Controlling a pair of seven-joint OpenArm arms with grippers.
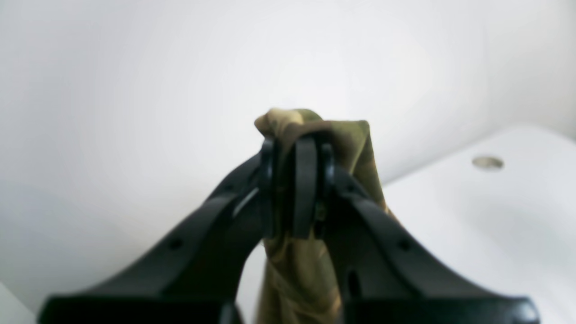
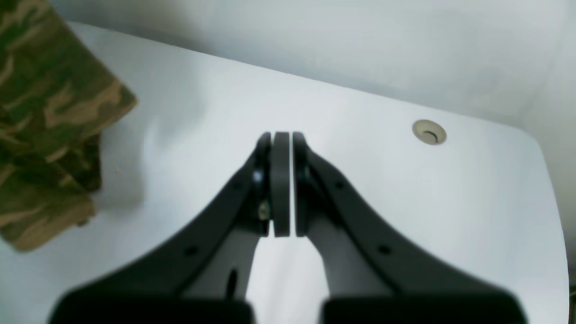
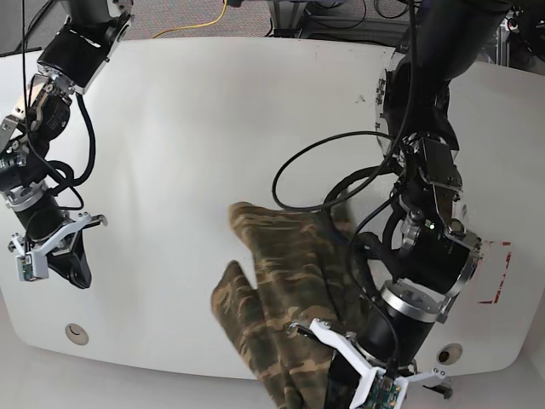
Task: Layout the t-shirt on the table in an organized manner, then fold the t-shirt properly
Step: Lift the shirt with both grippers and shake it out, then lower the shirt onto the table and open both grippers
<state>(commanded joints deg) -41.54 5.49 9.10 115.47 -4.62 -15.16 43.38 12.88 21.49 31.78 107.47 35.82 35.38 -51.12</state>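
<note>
Left tool has the shirt, right tool sits idle off to the side

The left tool (image 1: 297, 198) is clamped on a bunched fold of the t-shirt (image 3: 281, 290), lifting it while the rest hangs crumpled above the bench (image 3: 213, 111). The right tool (image 2: 281, 184) has its pads pressed together on nothing, well apart from the cloth, which hangs off to its left. So the left arm is nearer; only its own cables crowd the shirt. A grommet hole (image 2: 429, 132) sits beyond.

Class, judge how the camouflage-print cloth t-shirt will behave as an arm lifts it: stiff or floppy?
Likely floppy: the camouflage-print cloth t-shirt hangs limp below the shut left gripper. It probably drapes and bunches: folds hang above the glossy white table. It seems light, held by one pinch.
</note>
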